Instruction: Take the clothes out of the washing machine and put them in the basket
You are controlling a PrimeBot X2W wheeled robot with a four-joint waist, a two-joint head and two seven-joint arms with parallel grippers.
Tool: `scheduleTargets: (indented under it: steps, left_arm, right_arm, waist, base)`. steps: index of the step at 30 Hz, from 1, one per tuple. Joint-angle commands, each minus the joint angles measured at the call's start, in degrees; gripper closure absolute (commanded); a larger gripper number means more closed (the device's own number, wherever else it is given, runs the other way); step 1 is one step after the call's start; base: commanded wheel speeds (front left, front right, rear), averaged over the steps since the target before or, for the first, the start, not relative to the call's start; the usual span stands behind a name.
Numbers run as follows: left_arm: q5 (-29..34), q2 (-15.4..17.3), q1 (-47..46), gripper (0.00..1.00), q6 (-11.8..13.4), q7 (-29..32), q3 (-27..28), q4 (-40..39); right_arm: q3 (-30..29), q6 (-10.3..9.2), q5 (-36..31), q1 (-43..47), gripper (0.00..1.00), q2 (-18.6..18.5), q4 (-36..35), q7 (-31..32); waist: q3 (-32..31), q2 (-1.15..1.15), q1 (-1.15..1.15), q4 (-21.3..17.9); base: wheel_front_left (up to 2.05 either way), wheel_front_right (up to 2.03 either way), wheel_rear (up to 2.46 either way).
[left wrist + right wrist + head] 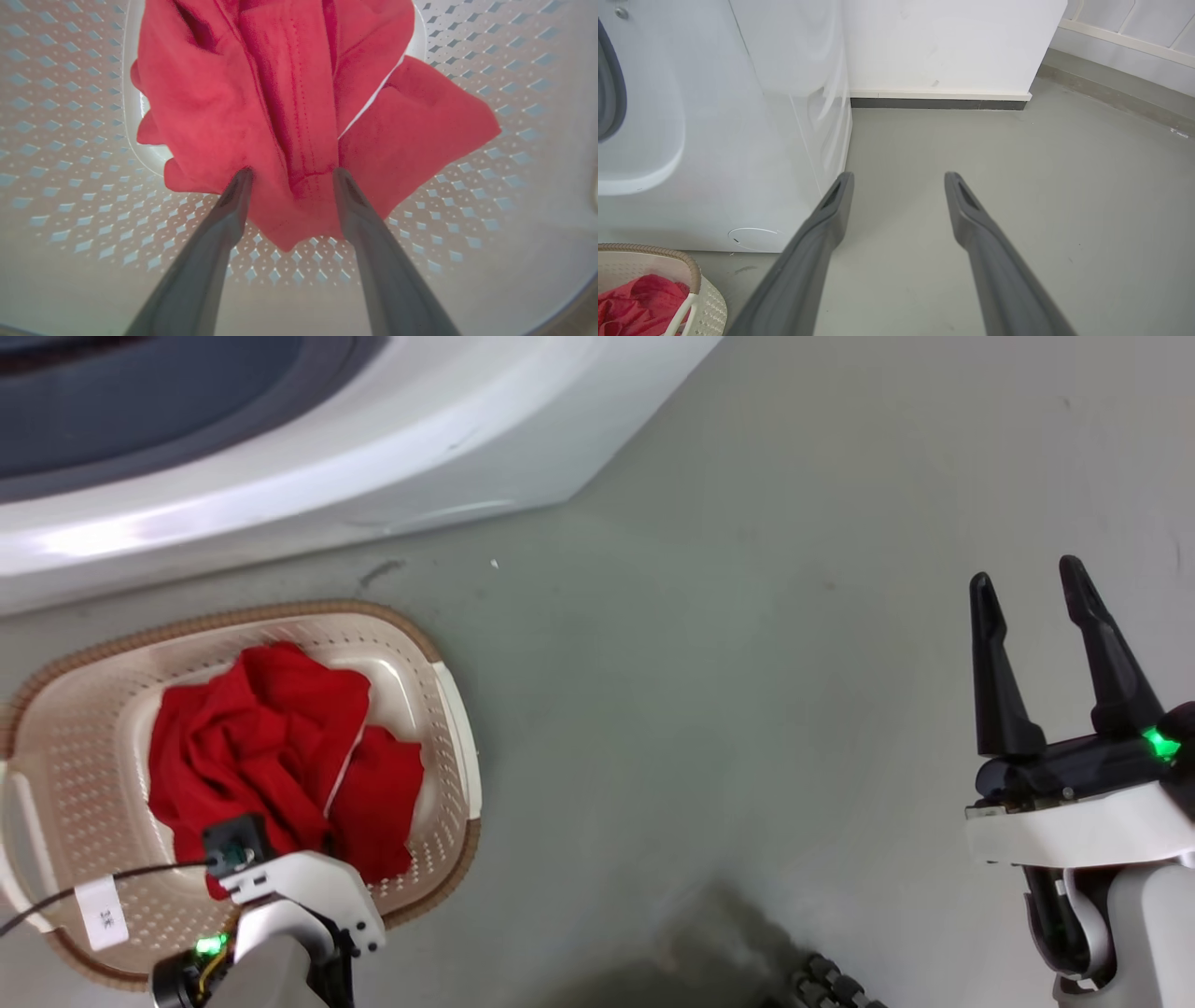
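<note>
The red clothes (271,747) lie bunched in the cream basket (425,709), which stands on the floor in front of the white washing machine (373,457). My left arm's wrist (299,896) hangs over the basket's near end. In the left wrist view the left gripper (292,179) is open, its fingers (236,196) spread just above the clothes (280,93), a fold of which lies between the tips, against the perforated basket (70,140) wall. My right gripper (1027,574) is open over bare floor at the right, nothing between its fingers (831,210).
The right wrist view has the washing machine (761,140) front and its grey door ring at left, the basket (668,254) rim with the clothes (635,303) at lower left, and a white wall with a dark baseboard (938,103) ahead. Grey floor (700,709) spreads between basket and right arm.
</note>
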Motion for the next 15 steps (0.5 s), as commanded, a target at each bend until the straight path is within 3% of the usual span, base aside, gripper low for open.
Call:
scheduleTargets:
  steps: [1,8,15]
  left_arm:
    - [-0.8,-0.5,1.4,0.0,-0.8,-0.1,0.6,0.6]
    - [-2.0,-1.9,6.8,0.0,-3.0,-0.1,2.0,-0.5]
    - [-0.8,-2.8,11.3,0.0,-3.9,-0.1,2.8,-7.5]
  right_arm:
    - [0.2,-0.04,-0.2,-0.6,0.0,0.5,0.7,-0.3]
    - [-0.3,-0.04,-1.8,1.9,0.0,1.6,2.6,0.8]
    - [-1.6,-0.04,-3.7,5.1,0.0,3.0,2.4,3.4]
  waist:
    - [-3.6,0.0,-0.01,1.0]
    - [-14.8,0.0,-0.01,3.6]
    - [-24.1,0.0,-0.01,7.0]
  base:
    - [0.0,0.0,0.0]
    - [0.0,0.0,0.0]
    - [0.0,0.0,0.0]
